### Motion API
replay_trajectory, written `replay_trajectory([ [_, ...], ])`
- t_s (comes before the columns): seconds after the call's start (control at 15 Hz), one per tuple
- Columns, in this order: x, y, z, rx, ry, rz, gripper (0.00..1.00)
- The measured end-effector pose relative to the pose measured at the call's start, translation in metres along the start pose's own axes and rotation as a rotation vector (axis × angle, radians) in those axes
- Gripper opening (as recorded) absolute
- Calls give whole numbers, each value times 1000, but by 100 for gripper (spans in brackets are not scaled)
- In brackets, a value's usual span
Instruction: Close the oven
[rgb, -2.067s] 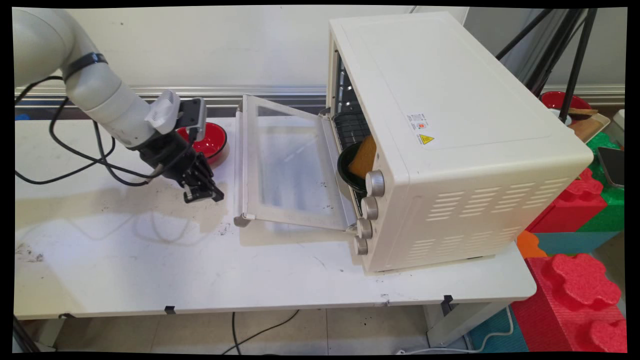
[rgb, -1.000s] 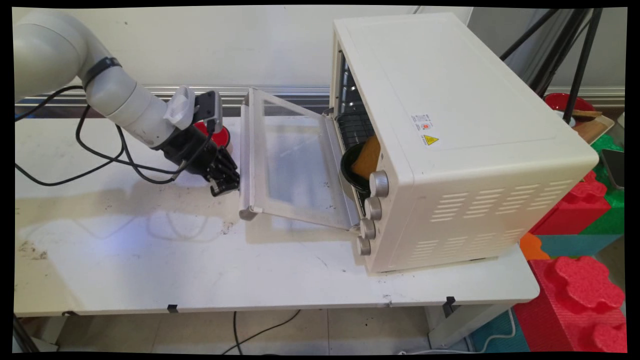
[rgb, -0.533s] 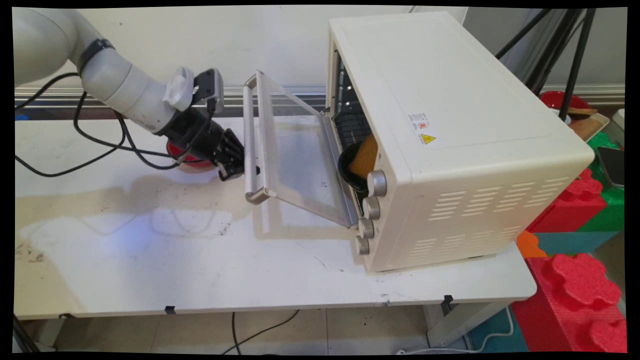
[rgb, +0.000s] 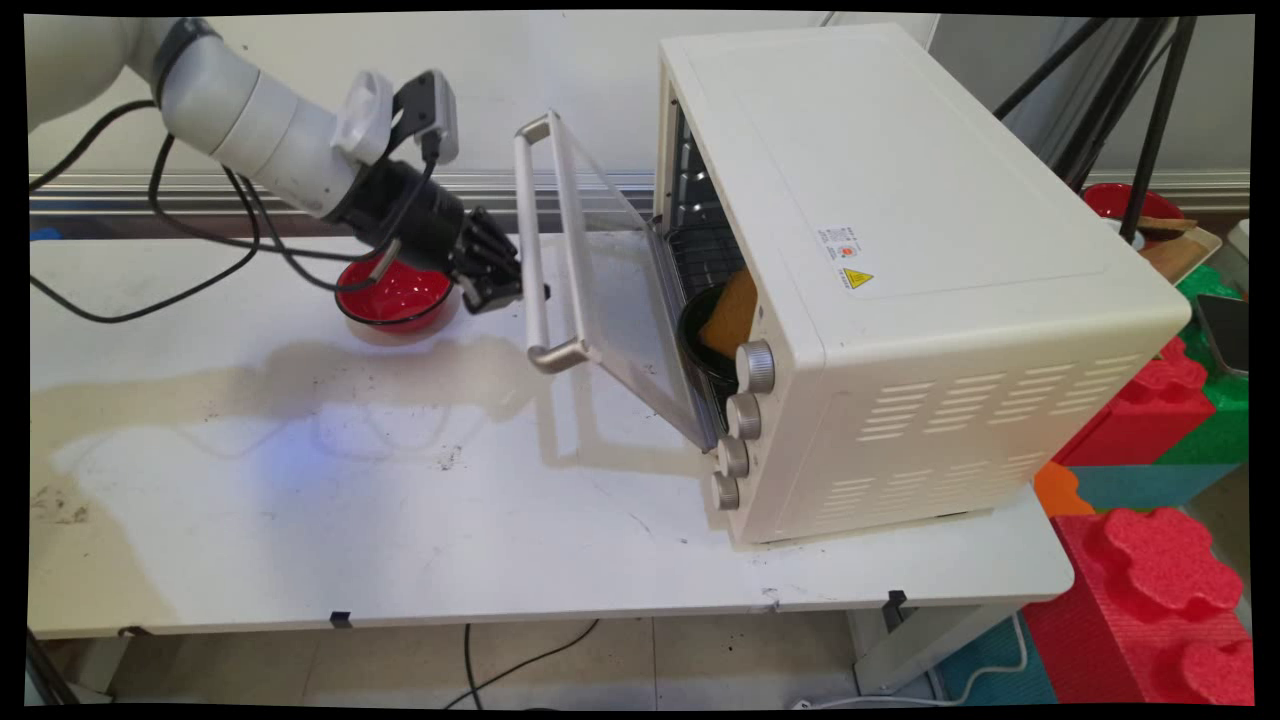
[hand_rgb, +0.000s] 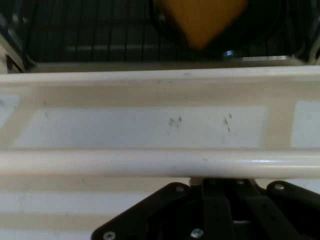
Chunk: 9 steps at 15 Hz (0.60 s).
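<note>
A cream toaster oven (rgb: 900, 250) stands on the white table (rgb: 400, 520). Its glass door (rgb: 610, 300) is half raised and tilted. My gripper (rgb: 520, 290) is shut and presses against the door's handle bar (rgb: 535, 250) from the left. Inside the oven sits a black bowl (rgb: 700, 345) with an orange-yellow piece (rgb: 732, 308) in it. A red bowl (rgb: 395, 295) rests on the table just below my wrist. In the hand view the handle bar (hand_rgb: 160, 162) runs across right above my gripper (hand_rgb: 220, 184), with the door's frame (hand_rgb: 160, 82) and the orange-yellow piece (hand_rgb: 200, 20) beyond.
Several knobs (rgb: 752, 366) line the oven's front corner. Red and green foam blocks (rgb: 1150, 580) stand off the table's right end. Black tripod legs (rgb: 1150, 100) and another red bowl (rgb: 1120, 200) are at the back right. Black cables hang from the arm at the left.
My gripper moved right to the lowered door's handle, then up and right, swinging the door from flat to half raised. The red bowl is uncovered again.
</note>
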Motion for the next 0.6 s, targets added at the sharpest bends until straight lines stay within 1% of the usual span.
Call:
replay_trajectory([
  [0.27,22,-5,-4,11,58,3,0],
  [0.6,39,-7,-9,17,105,4,0],
])
